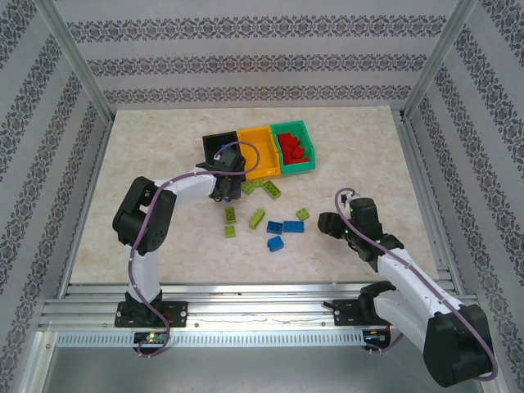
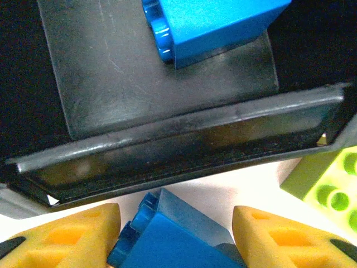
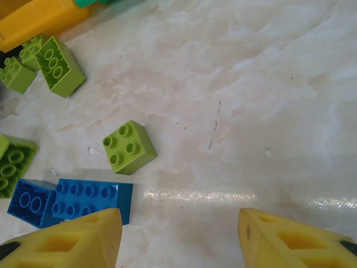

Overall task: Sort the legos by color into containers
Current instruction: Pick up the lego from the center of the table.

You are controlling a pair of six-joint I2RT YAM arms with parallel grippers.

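Observation:
My left gripper (image 1: 223,184) sits right at the front wall of the black container (image 1: 217,146). In the left wrist view its yellow fingers (image 2: 67,234) are closing around a blue lego (image 2: 167,234) just outside the black rim (image 2: 184,128). Another blue lego (image 2: 217,28) lies inside that bin. The orange-yellow container (image 1: 260,151) stands beside it, and the teal one (image 1: 296,147) holds red legos (image 1: 292,149). Blue legos (image 1: 275,228) and lime green ones (image 1: 257,218) lie loose mid-table. My right gripper (image 1: 327,223) hovers open over bare table, right of a blue plate (image 3: 89,198) and a green brick (image 3: 129,147).
A lime green brick (image 2: 329,184) lies close to the right of my left fingers. More green bricks (image 3: 58,66) sit near the orange bin's front (image 3: 39,19). Metal frame posts and patterned walls ring the table. Bare tabletop spreads under my right gripper (image 3: 181,240).

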